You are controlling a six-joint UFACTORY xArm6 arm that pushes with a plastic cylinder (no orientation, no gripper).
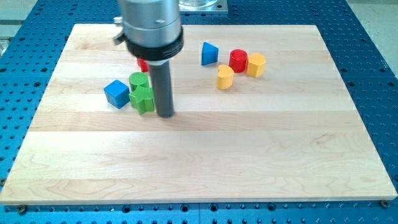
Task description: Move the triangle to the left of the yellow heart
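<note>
Wooden desk (249, 155) of pale planks, laid on a blue perforated base (373, 37). No brand, label or writing legible anywhere in the view.

Blue triangle (209, 54) sat toward the view's top, right of centre, just left of a red block (238, 60), apart from it by a narrow gap. Yellow heart (225, 77) lay below and slightly right of the triangle, near but not touching, its upper right close under the red block. Yellow hexagonal block (256, 65) stood just right of the red block, seemingly touching it.

Over on the view's left: blue cube (116, 93), then a green cylinder (138, 81) and, directly below that and touching it, a green ribbed block (143, 99). Sliver of another red block (142, 64) peeked out behind the arm housing, shape not discernible.

No jaws on this arm; nothing held, only a straight dark rod (163, 87) hanging from a grey cylindrical housing (151, 25). My tip (165, 115) rested on the desk just right of the green ribbed block, touching or nearly touching its side, hard to tell which. Tip well apart from the triangle and the yellow heart, both up and to the view's right of it.
</note>
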